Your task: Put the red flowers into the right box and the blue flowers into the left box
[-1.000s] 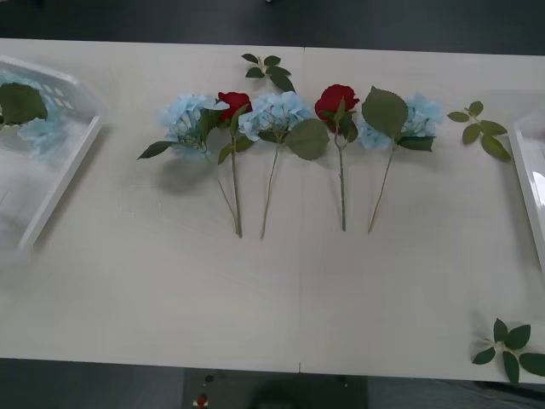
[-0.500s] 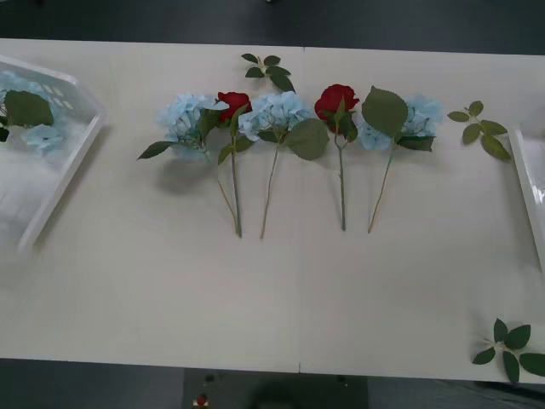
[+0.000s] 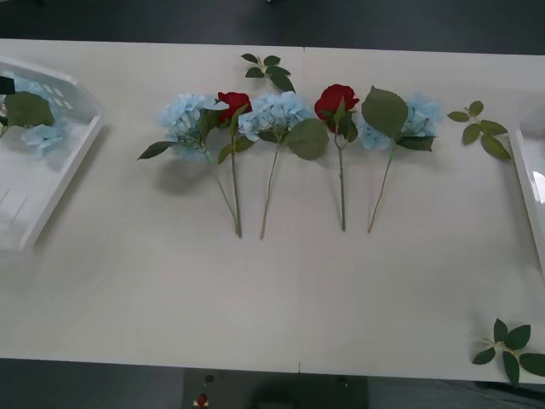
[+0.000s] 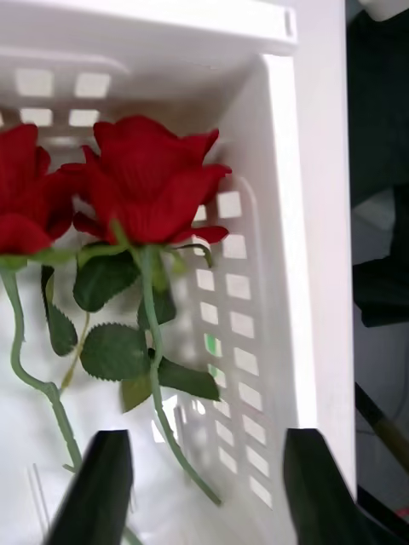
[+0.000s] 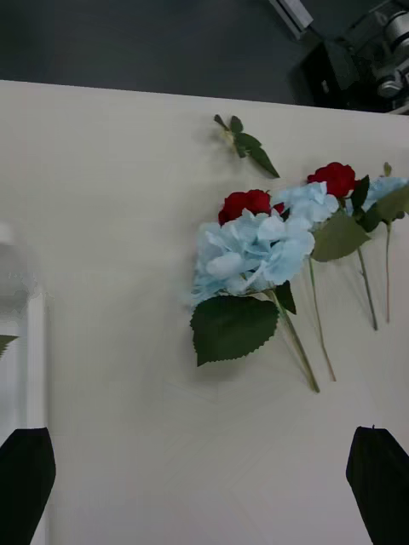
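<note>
Inside the left box [image 3: 51, 183], blue flower [image 3: 41, 136] now settled

the red flowers [image 3: 234, 105] are two small dark red roses on long thin green stems, lying flat in a row at the upper middle of the front view. the blue flowers [image 3: 274, 113] are three fluffy pale blue ones in that same row, stems pointing down. one more blue flower lies in the left box [image 3: 53, 192], upper left. two more roses lie in the right box [image 4: 294, 230].
</note>
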